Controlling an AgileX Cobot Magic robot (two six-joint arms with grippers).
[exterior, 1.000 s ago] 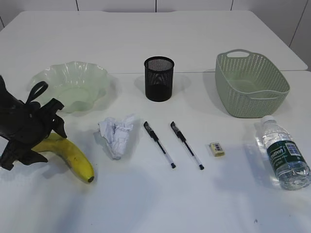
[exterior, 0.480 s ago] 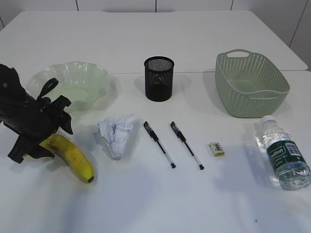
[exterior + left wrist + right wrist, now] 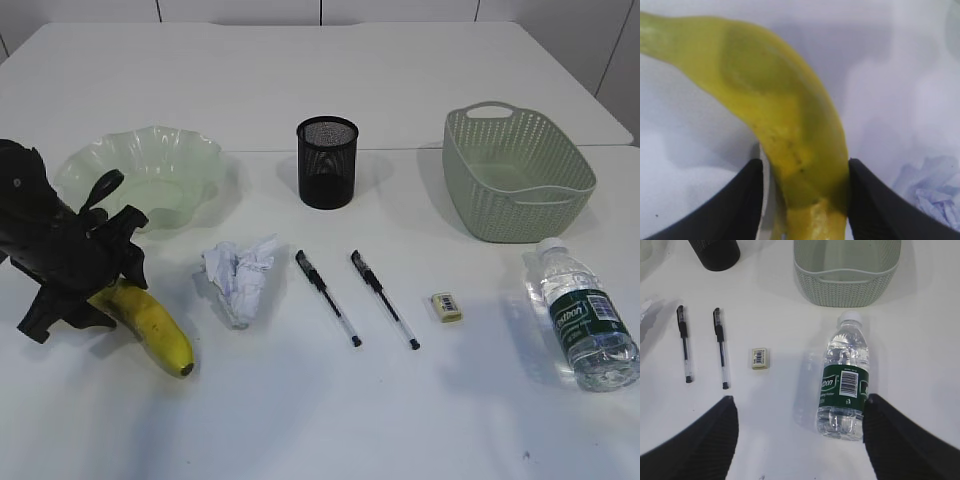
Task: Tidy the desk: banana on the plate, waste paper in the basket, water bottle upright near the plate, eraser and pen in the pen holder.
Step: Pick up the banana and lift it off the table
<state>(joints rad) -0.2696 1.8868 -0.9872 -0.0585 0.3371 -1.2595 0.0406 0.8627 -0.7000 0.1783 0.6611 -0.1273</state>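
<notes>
Between left gripper (image 3: 802,197) jaws, banana (image 3: 775,120).

surface: I saw a white table (image 3: 330,400), matte and evenly lit, soft shadows | join: a seam ran across it, a second white tabletop (image 3: 300,80) butted behind | backdrop: pale wall panels (image 3: 400,10) with thin dark vertical joints | floor, windows: not visible to me
</notes>
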